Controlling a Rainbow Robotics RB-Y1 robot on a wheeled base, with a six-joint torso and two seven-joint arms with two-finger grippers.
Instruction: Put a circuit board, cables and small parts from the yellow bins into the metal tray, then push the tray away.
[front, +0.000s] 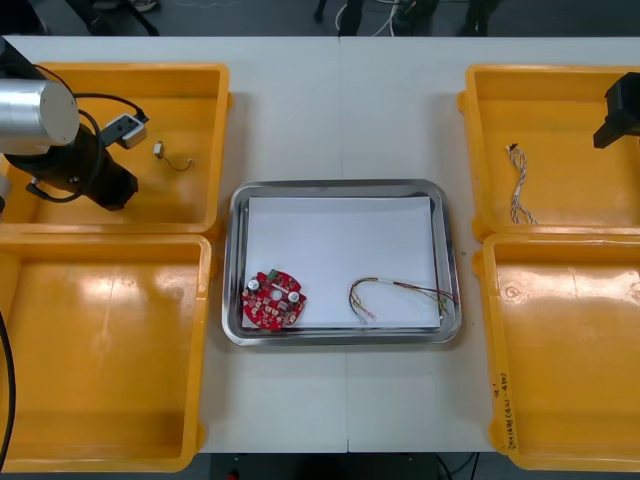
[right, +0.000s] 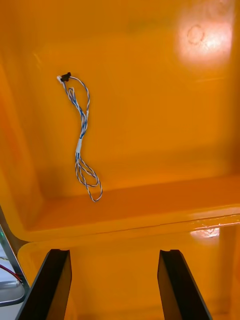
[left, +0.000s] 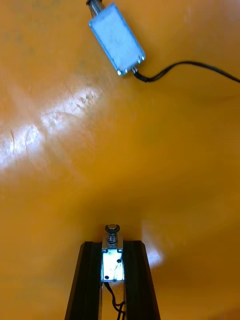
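Black left gripper (left: 112, 246) is clamped on small metal part (left: 112, 261) over far-left yellow bin (front: 150, 70); hold seems shallow, part may be dropped before metal tray (front: 340, 186) is reached. Right gripper (right: 114, 254) spread.

The light grey counter (front: 400, 120) has a thin seam (front: 341, 110) down its middle; dark floor (front: 250, 18) lies beyond its far edge.

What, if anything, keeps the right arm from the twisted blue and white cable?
Likely nothing, yes: the right gripper is open above the far right yellow bin, where the twisted blue and white cable lies alone.
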